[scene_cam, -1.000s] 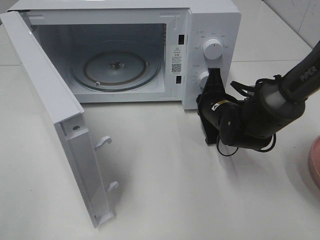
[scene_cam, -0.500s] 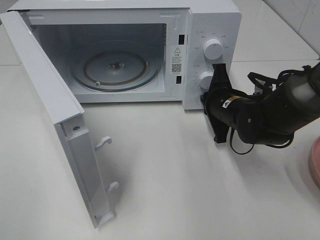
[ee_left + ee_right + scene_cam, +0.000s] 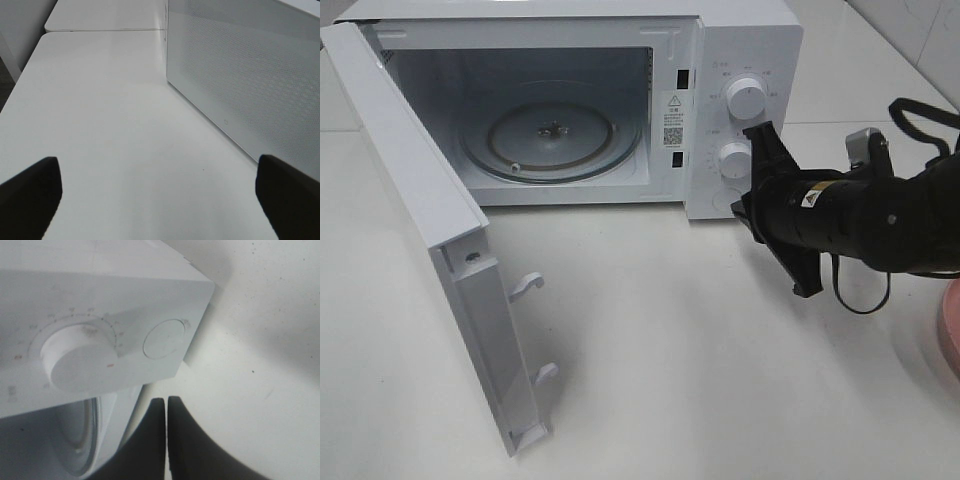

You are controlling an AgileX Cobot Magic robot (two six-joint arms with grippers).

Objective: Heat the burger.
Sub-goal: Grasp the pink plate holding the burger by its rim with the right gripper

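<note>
Worktop (image 3: pixel 670 380): white, carries all items listed.

Microwave (image 3: pixel 740 40): white, at the far side of the worktop. Its door (image 3: pixel 430 250) is swung wide open on the left of the high view, with two latch hooks (image 3: pixel 525 285) jutting from its free edge. The cavity is exposed, with a glass turntable (image 3: pixel 552 140) lying bare on its floor. The control panel right of the cavity has an upper knob (image 3: pixel 746 97), a lower knob (image 3: pixel 733 158) and a round button (image 3: pixel 164 339) near the lower corner.

Pink plate (image 3: pixel 950 330): only a sliver shows at the right edge, well apart from the microwave.

Right claw (image 3: pixel 166 400): fingers pressed together, gripping nothing. It is on a black arm stretched in from the right and lies just beside the panel's lower corner, near the lower knob and the round button. Contact with the panel cannot be told.

Left claw (image 3: pixel 157 162): fingers spread wide, holding nothing. It hangs over bare worktop beside the perforated outer face of the door.

Burger: shows in none of the views, so its place relative to either claw cannot be told.
</note>
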